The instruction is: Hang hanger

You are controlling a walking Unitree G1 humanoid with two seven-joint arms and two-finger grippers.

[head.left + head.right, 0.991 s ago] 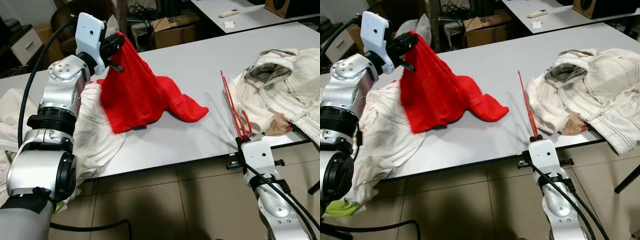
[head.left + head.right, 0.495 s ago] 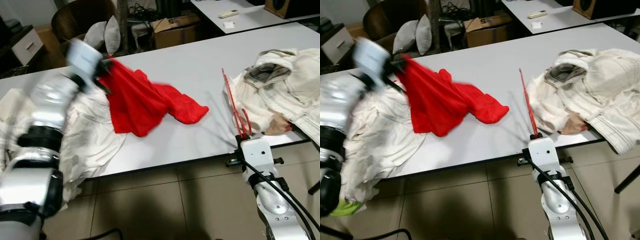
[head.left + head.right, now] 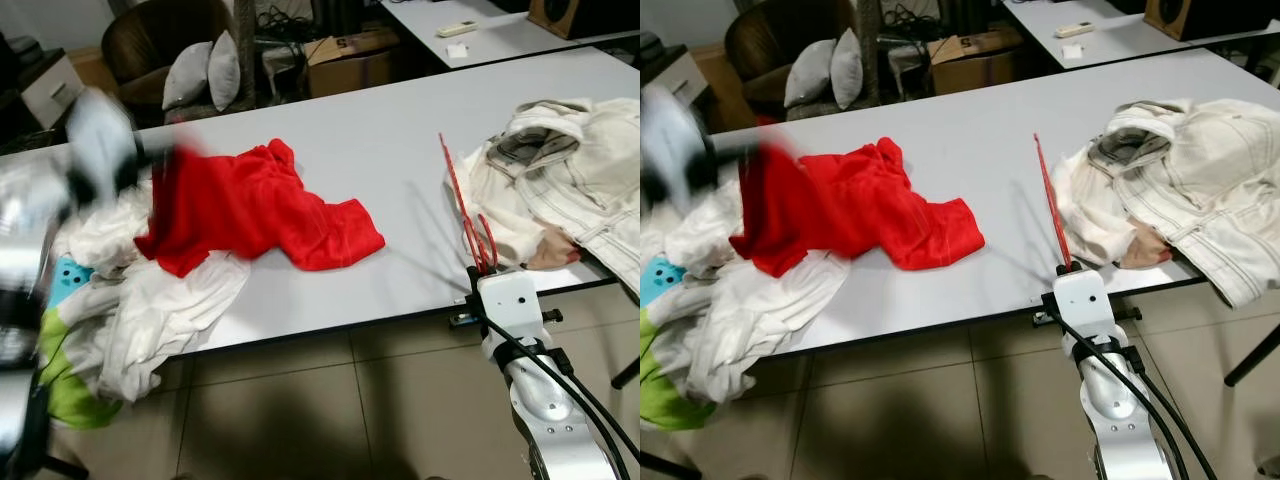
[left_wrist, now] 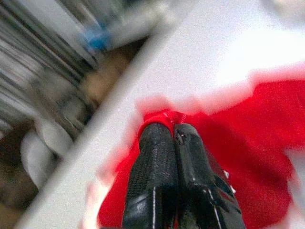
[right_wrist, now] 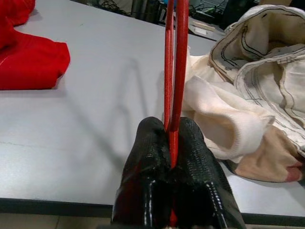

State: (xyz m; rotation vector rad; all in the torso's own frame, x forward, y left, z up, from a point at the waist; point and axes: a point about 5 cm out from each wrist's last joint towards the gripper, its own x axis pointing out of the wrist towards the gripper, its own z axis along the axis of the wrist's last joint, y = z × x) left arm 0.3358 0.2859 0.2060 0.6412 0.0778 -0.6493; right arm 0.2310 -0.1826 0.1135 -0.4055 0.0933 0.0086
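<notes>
Right gripper point(image 5: 171, 143) at the table's near edge, fingers point(image 5: 147, 157) pinched tight on a red hanger point(image 3: 462, 205). Hanger standing up and away from the grip, over the grey table point(image 3: 400, 160), just beside a heap of cream clothes point(image 3: 565, 185) at the right end. Hanger's two thin red wires running together between the black pads in the right wrist view, cream cloth close on one side, bare tabletop on the other.

Left gripper point(image 4: 172, 136) clamped on a red shirt point(image 3: 250, 205), both fingertips pressed together with red cloth bunched around them in the left wrist view. Left arm point(image 3: 95, 150) a blur at the table's left end, beside the shirt's raised edge. Shirt otherwise crumpled on the table, its far corner lying towards the middle, well apart from the hanger. Under and beside its left part, a white garment point(image 3: 165, 310) drooping over the table's front edge, with a scrap of light blue and some green cloth point(image 3: 70, 390) lower at the far left.

Behind the table, a brown chair with grey cushions point(image 3: 205, 70) and a cardboard box point(image 3: 350, 55). Tiled floor point(image 3: 330, 410) in front.
</notes>
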